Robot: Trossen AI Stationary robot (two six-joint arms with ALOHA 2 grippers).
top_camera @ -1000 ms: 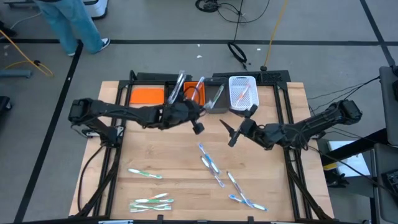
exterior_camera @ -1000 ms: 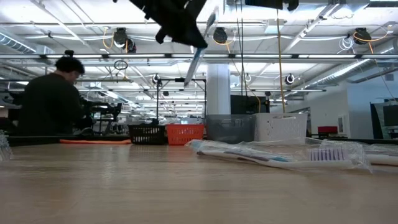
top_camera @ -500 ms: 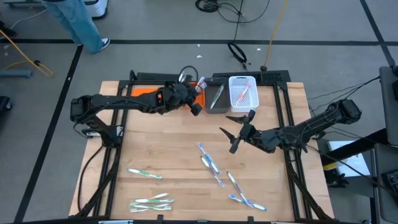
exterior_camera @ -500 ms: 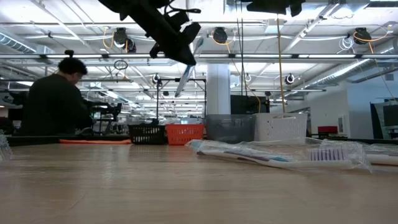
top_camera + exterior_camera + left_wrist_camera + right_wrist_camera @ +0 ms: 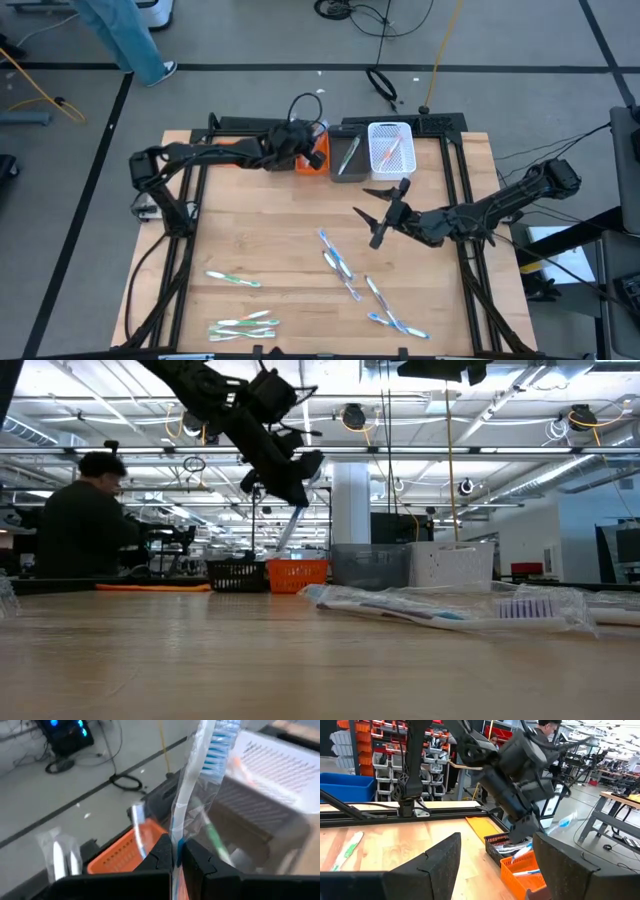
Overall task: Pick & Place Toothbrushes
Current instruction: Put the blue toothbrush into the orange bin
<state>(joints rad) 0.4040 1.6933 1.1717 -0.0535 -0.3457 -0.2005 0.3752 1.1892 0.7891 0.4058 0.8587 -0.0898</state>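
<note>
My left gripper [image 5: 312, 146] hangs over the orange bin [image 5: 312, 161] at the table's far edge, shut on a blue toothbrush [image 5: 197, 785] in a clear wrapper. The low view shows this toothbrush [image 5: 289, 527] slanting down from the gripper [image 5: 298, 482] above the orange bin [image 5: 297, 573]. My right gripper [image 5: 368, 208] floats open above the table's middle right, with nothing between its fingers. Several more wrapped toothbrushes lie flat on the wood: one group [image 5: 338, 262] near the middle, another [image 5: 243, 324] at the near left. My left gripper pinches the wrapped toothbrush's handle [image 5: 176, 844] between its two fingers, at the end away from the blue bristles [image 5: 220, 742]. The fingers slant down toward the far edge, and the brush runs out ahead of them. It is lifted clear, hanging tilted over the orange bin.
A black bin [image 5: 237, 573], a grey bin [image 5: 346, 156] and a white bin [image 5: 388, 148] stand in a row with the orange one along the far edge. A wrapped toothbrush [image 5: 450, 610] lies close in the low view. A person [image 5: 85, 520] sits beyond the table.
My left gripper has swung toward the table's far edge and sunk, carrying the toothbrush from above the table's middle to above the orange bin. The brush has stayed in the shut fingers, slanting down.
</note>
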